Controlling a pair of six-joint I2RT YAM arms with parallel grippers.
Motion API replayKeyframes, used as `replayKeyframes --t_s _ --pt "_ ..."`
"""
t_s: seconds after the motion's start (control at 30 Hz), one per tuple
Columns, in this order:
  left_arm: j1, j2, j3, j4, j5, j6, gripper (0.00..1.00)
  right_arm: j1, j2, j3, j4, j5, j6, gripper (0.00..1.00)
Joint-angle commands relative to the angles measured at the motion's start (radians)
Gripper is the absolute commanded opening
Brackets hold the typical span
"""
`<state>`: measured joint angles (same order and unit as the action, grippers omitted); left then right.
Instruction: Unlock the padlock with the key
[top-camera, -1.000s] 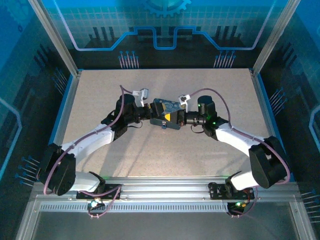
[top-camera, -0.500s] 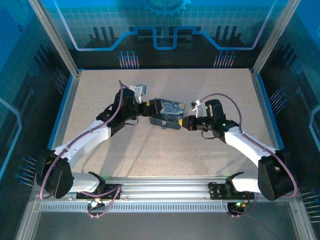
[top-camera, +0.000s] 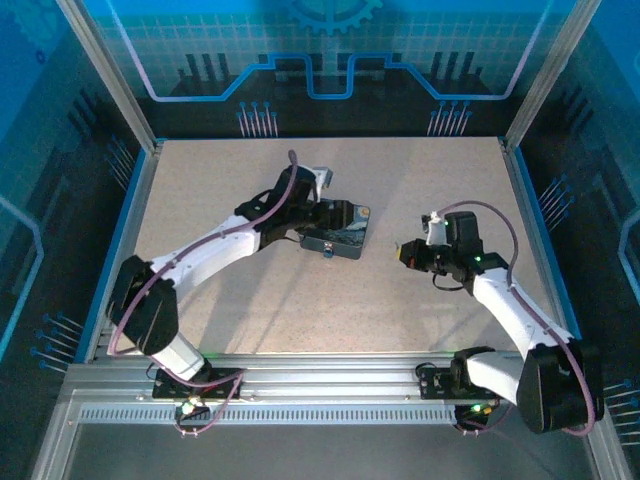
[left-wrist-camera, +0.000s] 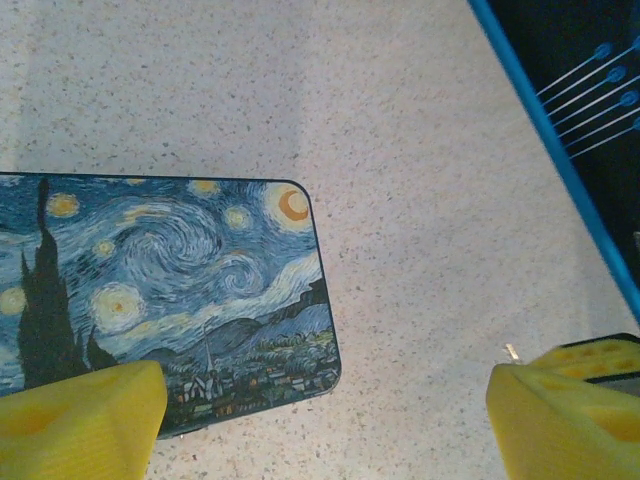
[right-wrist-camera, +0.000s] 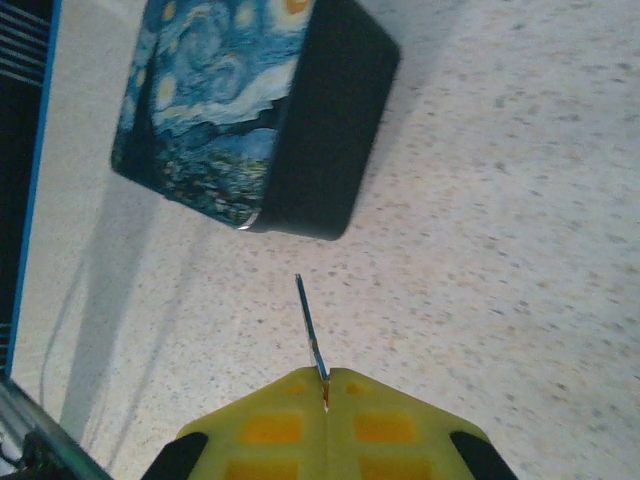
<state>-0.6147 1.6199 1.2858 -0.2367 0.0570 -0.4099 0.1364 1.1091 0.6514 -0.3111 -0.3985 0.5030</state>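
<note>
The Starry Night tin (top-camera: 345, 235) lies at mid-table. A tiny bluish speck on its near wall looks like the padlock (top-camera: 327, 248). My left gripper (top-camera: 322, 218) hovers over the tin's lid. In the left wrist view it (left-wrist-camera: 325, 425) is open wide, its left pad (left-wrist-camera: 75, 420) above the lid's corner (left-wrist-camera: 200, 290) and nothing between the pads. My right gripper (top-camera: 405, 252) is off to the tin's right, apart from it. It (right-wrist-camera: 325, 375) is shut on the key (right-wrist-camera: 308, 320), a thin dark sliver pointing toward the tin's dark side wall (right-wrist-camera: 320, 130).
The speckled tabletop (top-camera: 250, 300) has free room in front of the tin and between the two grippers. A blue raised border (left-wrist-camera: 560, 130) runs along the table's edge, with metal frame posts (top-camera: 110, 80) at the back corners.
My left gripper opened wider and swung right, over the tin's lid. My right gripper drew back to the right, away from the tin, with the key still pinched.
</note>
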Motion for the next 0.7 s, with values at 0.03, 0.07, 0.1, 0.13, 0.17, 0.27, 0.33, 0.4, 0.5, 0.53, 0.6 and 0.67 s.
replayKeyframes --t_s 0.03,0.07,0.1,0.13,0.17,0.27,0.33,0.4,0.5,0.53,0.6,0.67 --pt "-0.034 0.076 0.116 -0.117 -0.063 0.048 0.85 -0.051 -0.029 -0.036 -0.091 0.028 -0.042 0.0" --pt "-0.042 0.097 0.141 -0.132 -0.069 0.051 0.85 -0.06 -0.033 -0.039 -0.098 0.03 -0.047 0.0" --pt "-0.051 0.121 0.168 -0.148 -0.075 0.055 0.85 -0.069 -0.043 -0.045 -0.103 0.033 -0.051 0.0" --pt "-0.058 0.144 0.191 -0.164 -0.085 0.056 0.85 -0.073 -0.052 -0.049 -0.107 0.038 -0.055 0.0" --pt "-0.067 0.169 0.225 -0.185 -0.094 0.06 0.85 -0.08 -0.063 -0.054 -0.114 0.045 -0.057 0.0" --pt "-0.09 0.244 0.323 -0.254 -0.124 0.072 0.85 -0.096 -0.091 -0.066 -0.131 0.056 -0.07 0.0" --pt "-0.1 0.29 0.382 -0.288 -0.133 0.081 0.85 -0.103 -0.102 -0.07 -0.142 0.065 -0.079 0.0" --pt "-0.106 0.34 0.44 -0.315 -0.138 0.088 0.85 -0.107 -0.109 -0.068 -0.155 0.08 -0.093 0.0" --pt "-0.108 0.404 0.508 -0.349 -0.141 0.094 0.85 -0.108 -0.109 -0.071 -0.154 0.085 -0.098 0.0" --pt "-0.108 0.42 0.525 -0.356 -0.142 0.096 0.85 -0.109 -0.108 -0.072 -0.151 0.081 -0.097 0.0" --pt "-0.108 0.461 0.563 -0.371 -0.141 0.1 0.85 -0.108 -0.101 -0.07 -0.148 0.078 -0.097 0.0" --pt "-0.109 0.497 0.602 -0.382 -0.128 0.105 0.85 -0.109 -0.093 -0.069 -0.145 0.077 -0.099 0.0"
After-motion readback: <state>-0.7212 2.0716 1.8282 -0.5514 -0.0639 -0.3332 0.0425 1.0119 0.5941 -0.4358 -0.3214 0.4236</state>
